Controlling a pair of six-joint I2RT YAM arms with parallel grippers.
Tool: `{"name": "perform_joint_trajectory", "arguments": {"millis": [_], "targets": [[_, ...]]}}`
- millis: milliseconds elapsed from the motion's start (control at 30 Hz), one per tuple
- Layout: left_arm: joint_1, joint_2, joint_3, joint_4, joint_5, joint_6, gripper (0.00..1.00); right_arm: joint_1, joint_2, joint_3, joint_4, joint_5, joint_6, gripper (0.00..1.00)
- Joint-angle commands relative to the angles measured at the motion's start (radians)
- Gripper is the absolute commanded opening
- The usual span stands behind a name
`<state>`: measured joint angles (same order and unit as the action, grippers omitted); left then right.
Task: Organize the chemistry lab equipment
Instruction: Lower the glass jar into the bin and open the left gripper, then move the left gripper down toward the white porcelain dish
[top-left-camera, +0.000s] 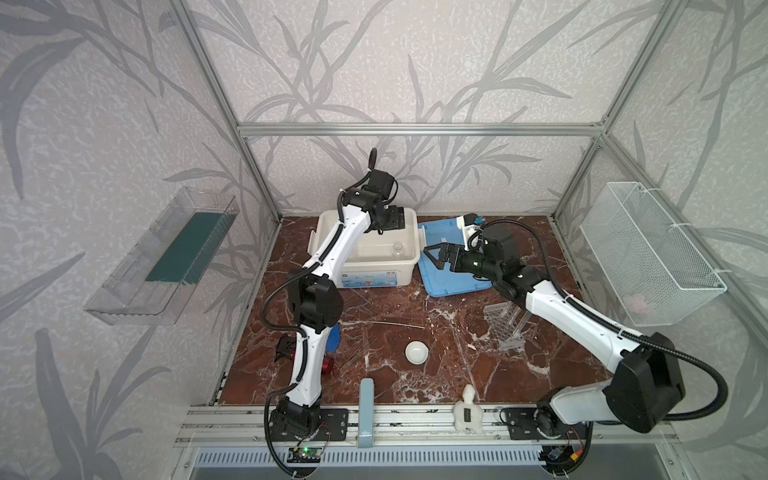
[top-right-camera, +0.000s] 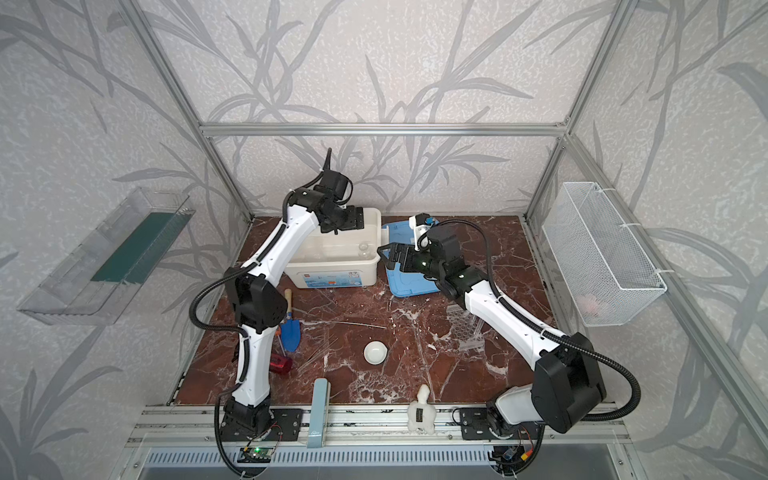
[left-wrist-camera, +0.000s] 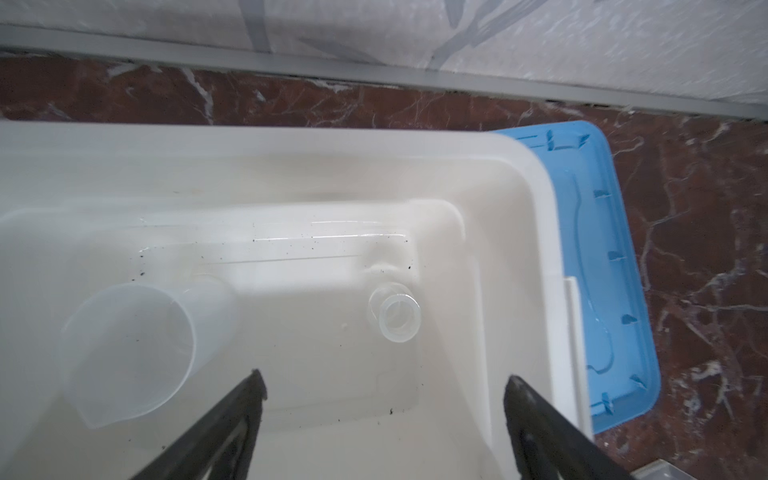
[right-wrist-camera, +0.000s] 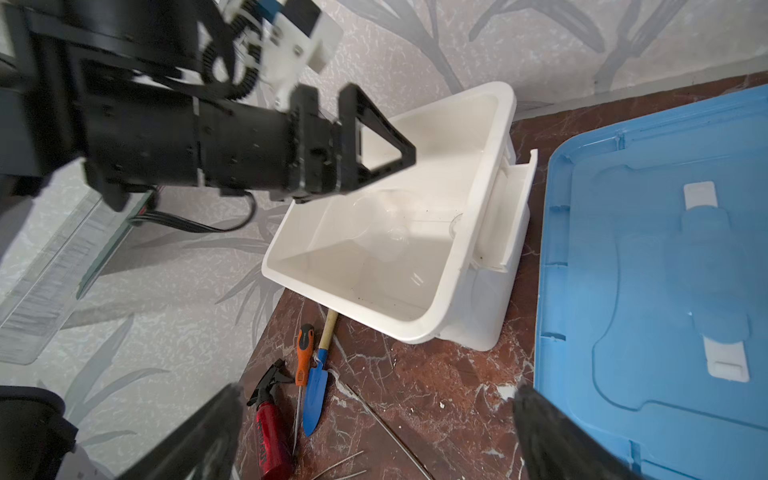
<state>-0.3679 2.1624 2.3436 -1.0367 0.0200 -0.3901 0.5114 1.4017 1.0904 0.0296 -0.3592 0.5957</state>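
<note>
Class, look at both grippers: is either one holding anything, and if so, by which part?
Nothing is held. The left gripper stands open above the white bin, and the right gripper is open and empty.

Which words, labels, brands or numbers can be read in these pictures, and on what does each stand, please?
No text can be read for certain.
Printed label on the white bin: too small to read.
Black lettering on the red spray bottle: too blurred to read.
Small logo on the blue-grey stand: too small to read.

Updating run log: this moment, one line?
left gripper open over bin | beaker, cup inside | right gripper open | dish on table
</note>
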Motion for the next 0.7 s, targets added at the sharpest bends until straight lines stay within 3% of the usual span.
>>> {"name": "perform_joint_trajectory", "arguments": {"millis": [0, 233, 400, 567, 667], "targets": [[-0.001, -0.115, -0.029, -0.070, 0.009, 0.034, 0.92, -0.015, -0.067, -0.012, -0.035, -0.045, -0.052, 0.99], [-0.002, -0.330, -0.174, -0.110, 0.114, 0.188, 0.94, -0.051, -0.172, -0.041, -0.175, -0.099, -0.134, 0.99], [-0.024, -0.541, -0.470, -0.005, 0.229, 0.338, 0.93, -0.051, -0.265, -0.121, -0.221, -0.108, -0.232, 0.99], [-0.164, -0.679, -0.733, 0.065, 0.175, 0.582, 0.89, -0.052, -0.332, -0.192, -0.255, -0.134, -0.298, 0.99], [-0.233, -0.715, -0.852, 0.099, 0.225, 0.678, 0.88, -0.052, -0.383, -0.247, -0.259, -0.157, -0.331, 0.99]]}}
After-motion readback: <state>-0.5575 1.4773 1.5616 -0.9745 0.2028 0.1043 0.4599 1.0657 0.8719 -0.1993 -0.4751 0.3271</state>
